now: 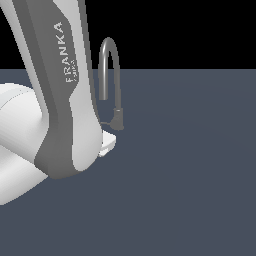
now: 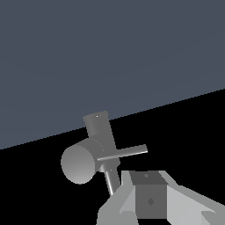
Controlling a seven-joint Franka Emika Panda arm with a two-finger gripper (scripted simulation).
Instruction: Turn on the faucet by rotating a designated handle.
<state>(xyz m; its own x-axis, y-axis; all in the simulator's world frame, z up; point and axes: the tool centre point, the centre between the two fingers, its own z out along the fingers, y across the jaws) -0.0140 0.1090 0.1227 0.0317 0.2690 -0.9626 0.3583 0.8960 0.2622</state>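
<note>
The faucet (image 1: 109, 70) is a slim grey gooseneck on a short base (image 1: 119, 119), standing just beyond my white arm in the exterior view. Its handle (image 1: 105, 123) shows there only as a thin line leaving the base toward the arm. In the wrist view the faucet base (image 2: 79, 163) is a fat grey cylinder, and the handle (image 2: 126, 152) is a thin lever sticking out sideways from it. My gripper (image 2: 149, 197) is close to the lever with a small gap between them. One grey finger pad (image 2: 149, 201) shows; the jaw opening is cut off by the frame edge.
The big white and grey arm link (image 1: 65, 100) fills the exterior view's left and hides most of the hand; only a white piece (image 1: 108, 144) pokes out near the faucet base. A flat dark grey floor (image 1: 190, 175) spreads around.
</note>
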